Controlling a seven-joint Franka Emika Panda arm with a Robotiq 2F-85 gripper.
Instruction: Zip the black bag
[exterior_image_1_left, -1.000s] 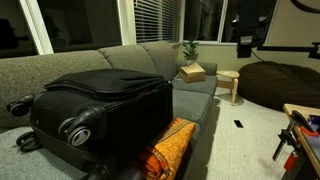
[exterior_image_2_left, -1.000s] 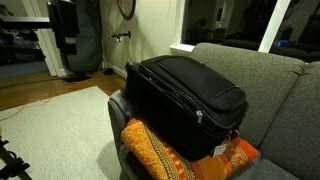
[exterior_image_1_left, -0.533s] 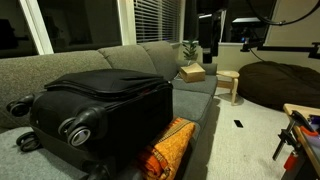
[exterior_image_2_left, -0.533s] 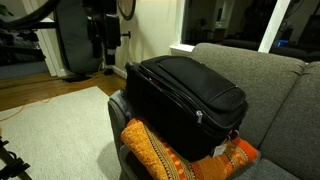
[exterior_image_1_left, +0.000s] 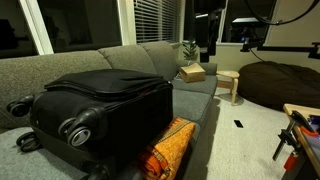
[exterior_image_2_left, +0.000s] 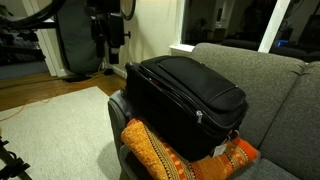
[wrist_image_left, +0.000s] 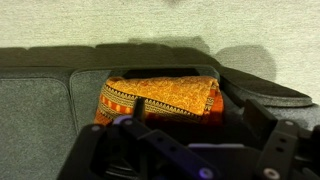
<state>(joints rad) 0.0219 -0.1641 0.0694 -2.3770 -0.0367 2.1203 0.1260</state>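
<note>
Gripper (exterior_image_2_left: 108, 42) aloft, jaws apart, well clear of the black bag (exterior_image_2_left: 185, 90)

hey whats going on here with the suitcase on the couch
A robot arm's gripper hangs in the air away from the black bag, touching nothing, and its jaws look open. The bag lies on the grey couch with an orange blanket tucked against it. The gripper is not at the zipper yet.

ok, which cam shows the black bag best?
An exterior view, where the black bag shows its lid and long side unobstructed. In an exterior view from its wheeled end, the lid is foreshortened. The wrist view gives mostly the orange blanket past the tool; bag barely identifiable.
</note>
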